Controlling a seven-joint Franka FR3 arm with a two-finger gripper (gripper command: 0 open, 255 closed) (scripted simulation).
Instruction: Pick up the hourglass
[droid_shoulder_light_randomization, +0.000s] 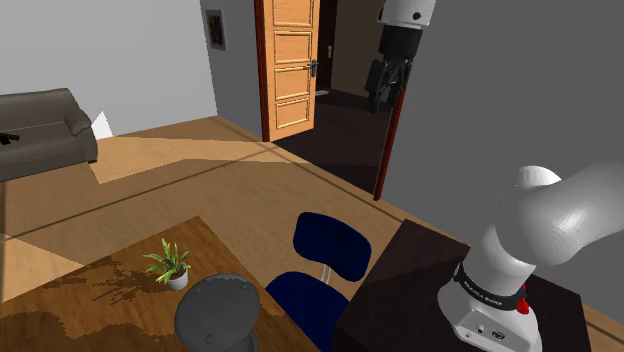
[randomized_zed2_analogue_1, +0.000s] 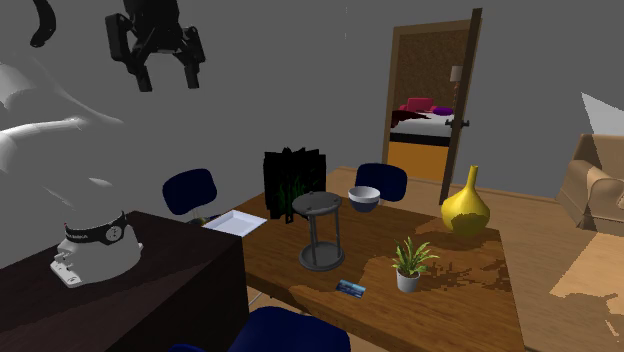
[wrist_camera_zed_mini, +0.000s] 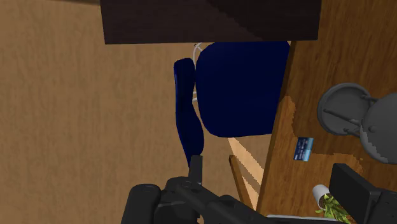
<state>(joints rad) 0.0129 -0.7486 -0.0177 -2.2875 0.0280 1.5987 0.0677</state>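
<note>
Grey hourglass (droid_shoulder_light_randomization: 217, 312) near potted plant (droid_shoulder_light_randomization: 168, 262)

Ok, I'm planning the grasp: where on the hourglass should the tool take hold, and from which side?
The hourglass stands upright on the table, a wide round disc capping thin posts. Probably best: bring the open tool in level from the side and close across the slimmer frame under that disc.
</note>
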